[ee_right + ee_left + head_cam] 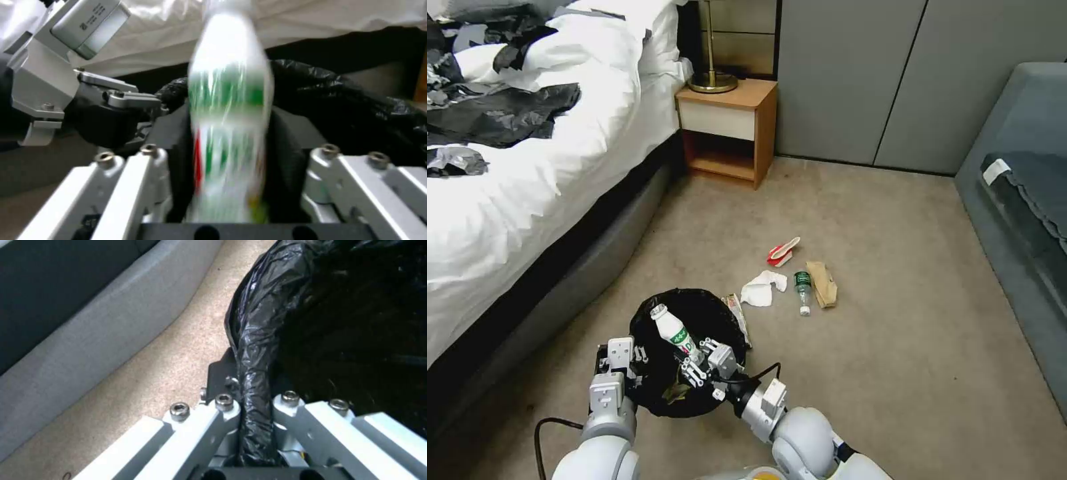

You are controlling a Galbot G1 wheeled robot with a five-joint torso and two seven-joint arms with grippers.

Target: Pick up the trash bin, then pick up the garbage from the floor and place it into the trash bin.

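The trash bin point(644, 317), round with a glossy black liner, sits on the carpet just in front of me. My left gripper point(635, 373) is shut on its near-left rim, and the liner-wrapped rim point(253, 340) runs between the left gripper point(251, 400) fingers. My right gripper point(697, 363) reaches over the bin's mouth, opening on the base of a white bottle point(674, 330) with a green label. That bottle point(229, 100) looks smeared between the right gripper point(229, 130) pads. More garbage lies on the floor: a wrapper point(738, 319) beside the bin, white tissue point(762, 288), a clear bottle point(804, 290), a brown paper bag point(822, 283) and a red-and-white packet point(782, 252).
A bed point(527, 200) with white bedding and black plastic sheets runs along the left. A wooden nightstand point(727, 127) with a brass lamp base point(712, 82) stands at the back. A grey sofa point(1020, 200) fills the right side. Open carpet lies beyond the litter.
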